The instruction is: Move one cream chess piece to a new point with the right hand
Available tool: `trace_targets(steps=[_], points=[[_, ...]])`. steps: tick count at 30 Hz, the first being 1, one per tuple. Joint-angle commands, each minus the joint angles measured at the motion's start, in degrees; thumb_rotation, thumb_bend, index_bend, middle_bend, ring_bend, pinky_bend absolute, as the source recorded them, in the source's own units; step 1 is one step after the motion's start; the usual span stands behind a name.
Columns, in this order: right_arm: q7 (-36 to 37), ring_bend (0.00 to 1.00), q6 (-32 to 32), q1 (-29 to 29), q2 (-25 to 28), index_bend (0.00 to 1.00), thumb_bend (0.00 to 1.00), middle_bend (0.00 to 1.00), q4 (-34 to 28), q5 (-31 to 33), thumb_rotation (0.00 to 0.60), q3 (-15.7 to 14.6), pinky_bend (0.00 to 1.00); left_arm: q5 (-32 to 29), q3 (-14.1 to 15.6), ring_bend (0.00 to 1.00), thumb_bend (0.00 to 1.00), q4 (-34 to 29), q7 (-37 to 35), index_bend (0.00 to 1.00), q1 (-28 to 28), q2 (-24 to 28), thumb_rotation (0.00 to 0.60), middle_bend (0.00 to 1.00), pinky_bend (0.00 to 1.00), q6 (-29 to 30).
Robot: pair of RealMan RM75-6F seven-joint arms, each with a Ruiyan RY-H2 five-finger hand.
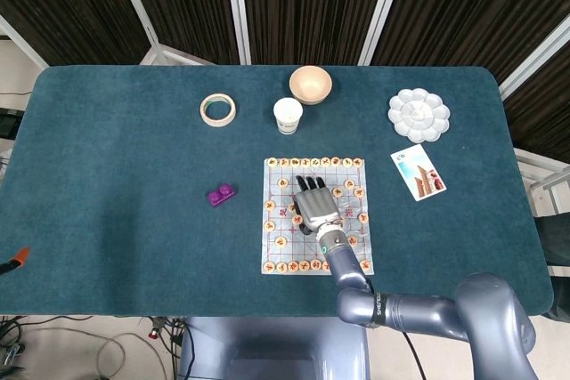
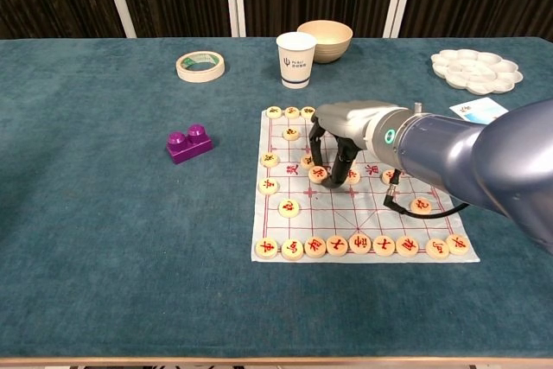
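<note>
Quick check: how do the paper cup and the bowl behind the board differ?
The cup is white, tall and narrow with a small printed mark; the bowl is tan, wide, low and plain. The cup stands nearer the board, the bowl behind it to its right. Both are upright, open-topped and untouched.

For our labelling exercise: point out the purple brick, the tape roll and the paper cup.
purple brick [image 2: 190,144], chest view, on its front side face.
tape roll [image 2: 200,66], chest view, on the near side of the ring.
paper cup [image 2: 296,65], chest view, on the printed front wall.

Bright, even overhead light, soft faint shadows, both views sharp throughout.
</note>
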Motion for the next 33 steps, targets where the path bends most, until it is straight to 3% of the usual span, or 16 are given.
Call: trace_targets(steps=[1, 33], points=[[-0.1, 0.0, 0.05, 0.1, -0.11, 0.5, 0.38, 0.0, 0.07, 0.17, 0.6, 0.04, 0.09, -0.01, 0.0, 0.0, 0.0, 0.0, 0.02, 0.11, -0.01, -0.01, 0.6, 0.0, 0.0, 0.0], [-1.27, 0.0, 0.57, 0.82, -0.13, 0.45, 0.38, 0.0, -0.31, 1.66, 0.6, 0.33, 0.09, -0.25, -0.06, 0.0, 0.0, 0.07, -0.18, 0.11, -0.09, 0.05, 0.6, 0.0, 0.0, -0.22]])
